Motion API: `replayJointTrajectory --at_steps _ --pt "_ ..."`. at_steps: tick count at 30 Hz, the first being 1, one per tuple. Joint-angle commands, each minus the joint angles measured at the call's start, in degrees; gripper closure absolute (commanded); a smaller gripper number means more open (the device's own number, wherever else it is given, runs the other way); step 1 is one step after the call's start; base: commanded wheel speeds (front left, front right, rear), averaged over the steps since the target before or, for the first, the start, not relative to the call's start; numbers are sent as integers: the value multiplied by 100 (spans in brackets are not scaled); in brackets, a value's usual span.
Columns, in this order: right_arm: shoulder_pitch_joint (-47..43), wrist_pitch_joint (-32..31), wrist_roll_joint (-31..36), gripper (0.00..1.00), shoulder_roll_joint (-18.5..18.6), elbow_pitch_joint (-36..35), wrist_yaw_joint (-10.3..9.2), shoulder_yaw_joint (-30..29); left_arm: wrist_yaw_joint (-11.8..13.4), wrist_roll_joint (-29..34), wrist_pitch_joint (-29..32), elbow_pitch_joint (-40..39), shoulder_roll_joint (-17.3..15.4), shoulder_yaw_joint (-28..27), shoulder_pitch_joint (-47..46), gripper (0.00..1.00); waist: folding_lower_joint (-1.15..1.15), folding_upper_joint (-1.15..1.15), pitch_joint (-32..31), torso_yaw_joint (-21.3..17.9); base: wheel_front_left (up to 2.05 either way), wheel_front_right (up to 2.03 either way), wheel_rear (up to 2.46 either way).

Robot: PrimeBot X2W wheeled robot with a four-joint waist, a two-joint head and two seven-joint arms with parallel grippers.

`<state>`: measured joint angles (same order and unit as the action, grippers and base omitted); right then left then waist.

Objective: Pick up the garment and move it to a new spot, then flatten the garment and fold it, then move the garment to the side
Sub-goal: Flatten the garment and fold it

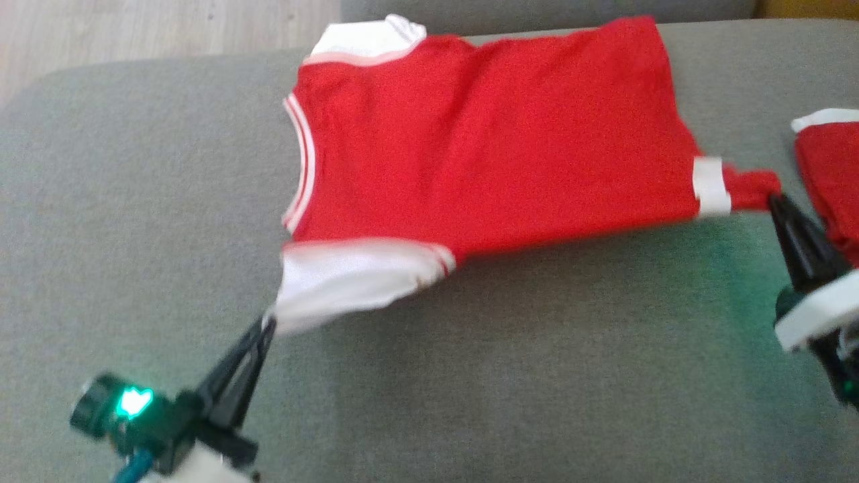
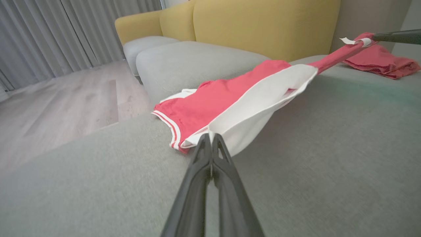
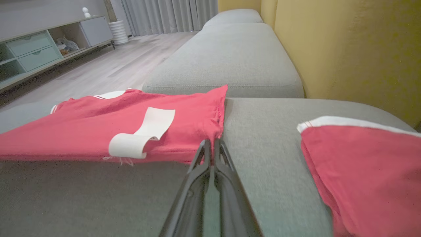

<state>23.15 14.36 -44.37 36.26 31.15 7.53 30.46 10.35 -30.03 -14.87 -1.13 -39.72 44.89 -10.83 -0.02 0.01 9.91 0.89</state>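
Left end effector (image 1: 267, 327) and right end effector (image 1: 774, 199) pinch one garment (image 1: 483, 134); second garment (image 1: 832, 174) beside

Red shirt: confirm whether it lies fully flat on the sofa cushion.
No, the red shirt has its near edge lifted off the gray cushion, pinched by the left claw.

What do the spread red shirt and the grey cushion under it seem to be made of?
Spread red shirt: probably knit cotton or blend, matte; it drapes and wrinkles. Grey cushion: woven upholstery fabric, matte, with fine speckled weave.
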Motion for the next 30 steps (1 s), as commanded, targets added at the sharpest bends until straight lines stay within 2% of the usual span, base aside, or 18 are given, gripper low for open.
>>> replayJointTrajectory --at_steps 1,5,9,18,25,30 --pt "-237 63 27 100 254 -226 -4 -91 108 -97 -12 -246 -296 -270 35 100 2 -1 -111 -116 0 0 0" --pt "-779 63 79 100 286 -535 -4 -216 210 -169 38 -489 -438 -172 476 100 2 -1 -101 -181 0 0 0" --pt "-851 17 113 100 223 -711 -4 -443 254 -137 90 -570 -473 -245 320 100 2 -1 100 -216 0 0 0" --pt "-77 -156 193 100 -45 -509 -4 -643 -119 374 372 -82 -154 -269 -1288 100 2 -1 720 -142 0 0 0" --pt "653 -215 194 100 -103 -156 -4 -370 -473 831 356 749 90 -241 -2568 100 2 -1 1057 -109 0 0 0" --pt "968 -202 129 100 -74 -16 -4 -123 -532 1055 292 1176 239 -255 -3160 100 2 -1 1225 -91 0 0 0"
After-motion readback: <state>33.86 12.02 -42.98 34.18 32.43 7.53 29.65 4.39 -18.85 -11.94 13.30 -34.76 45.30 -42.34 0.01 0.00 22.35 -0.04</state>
